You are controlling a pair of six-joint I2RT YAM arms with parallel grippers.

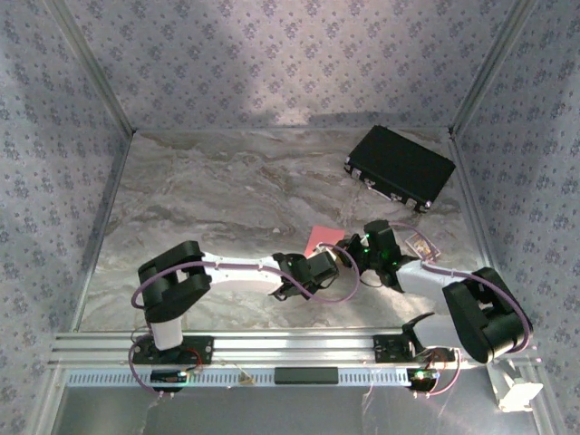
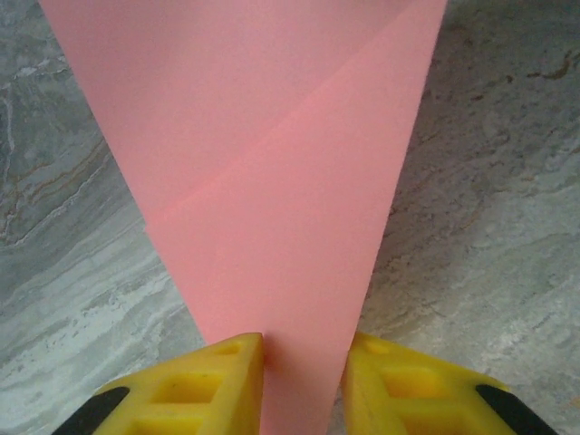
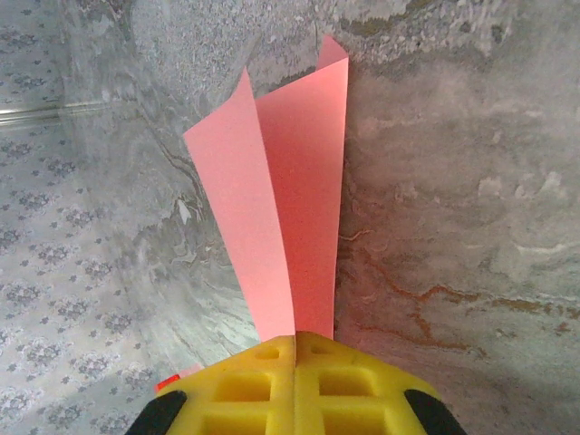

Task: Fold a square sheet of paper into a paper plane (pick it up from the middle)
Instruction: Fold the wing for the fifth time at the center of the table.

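Note:
The sheet of paper [image 1: 323, 238] is salmon pink and folded into a tapering shape, held just above the table's middle between both grippers. In the right wrist view two pink flaps [image 3: 290, 208] fan upward from my right gripper [image 3: 295, 340], whose yellow fingers are pressed together on the paper's narrow end. In the left wrist view the paper [image 2: 272, 181] shows a diagonal crease and narrows toward my left gripper [image 2: 306, 349]. Its fingers stand apart, with the paper's narrow end filling the gap between them. Seen from above, the left gripper [image 1: 304, 270] is at the paper's near-left and the right gripper [image 1: 360, 245] at its right.
A black rectangular case [image 1: 399, 168] lies at the back right by the wall. A small flat card or case with a brown and yellow picture [image 1: 421, 243] sits just right of the right gripper, and a red bit [image 3: 168, 381] shows by its left finger. Patterned walls enclose the marble table [image 1: 208, 199].

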